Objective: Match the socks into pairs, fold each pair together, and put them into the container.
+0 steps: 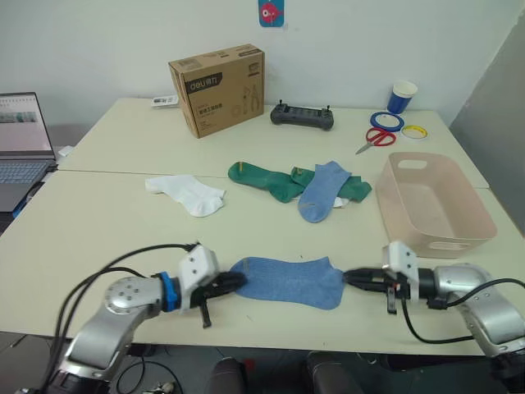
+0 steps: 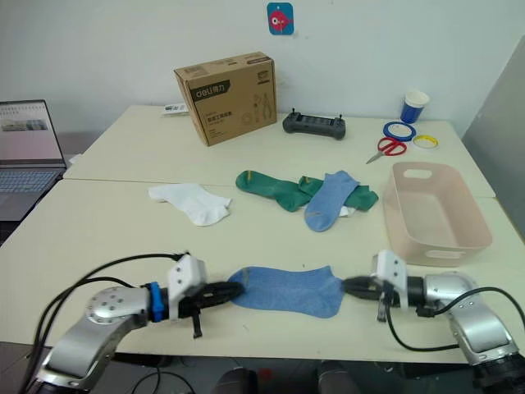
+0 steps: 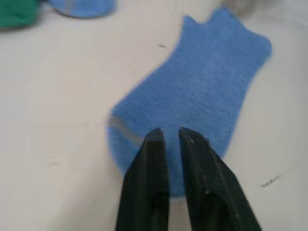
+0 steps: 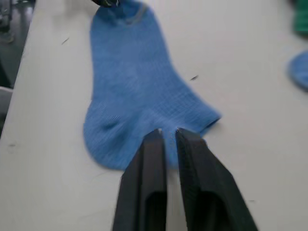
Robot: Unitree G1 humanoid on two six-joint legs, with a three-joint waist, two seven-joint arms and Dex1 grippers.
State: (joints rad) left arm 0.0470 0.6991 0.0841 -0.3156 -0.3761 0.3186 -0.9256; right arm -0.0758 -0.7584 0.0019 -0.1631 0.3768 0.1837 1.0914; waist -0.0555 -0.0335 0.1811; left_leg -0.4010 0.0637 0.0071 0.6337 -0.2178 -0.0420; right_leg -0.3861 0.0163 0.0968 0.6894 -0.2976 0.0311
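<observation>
A light blue sock [image 1: 287, 281] lies flat near the table's front edge, stretched between my two grippers. My left gripper [image 1: 234, 283] is opening just above its toe end [image 3: 144, 144]. My right gripper [image 1: 349, 277] is opening just above its cuff end [image 4: 187, 120]. Farther back, a second light blue sock [image 1: 321, 190] lies across two dark green socks [image 1: 267, 179]. A scrap of white sock [image 1: 339, 201] peeks out beneath them. Another white sock [image 1: 187, 193] lies alone to the left. The pale pink container [image 1: 432, 201] stands empty at the right.
A brown cardboard box [image 1: 217, 89], a black controller [image 1: 302, 116], red scissors [image 1: 376, 138], tape rolls [image 1: 385, 121] and a blue cup [image 1: 402, 96] line the back of the table. A laptop [image 1: 20, 139] sits at the far left.
</observation>
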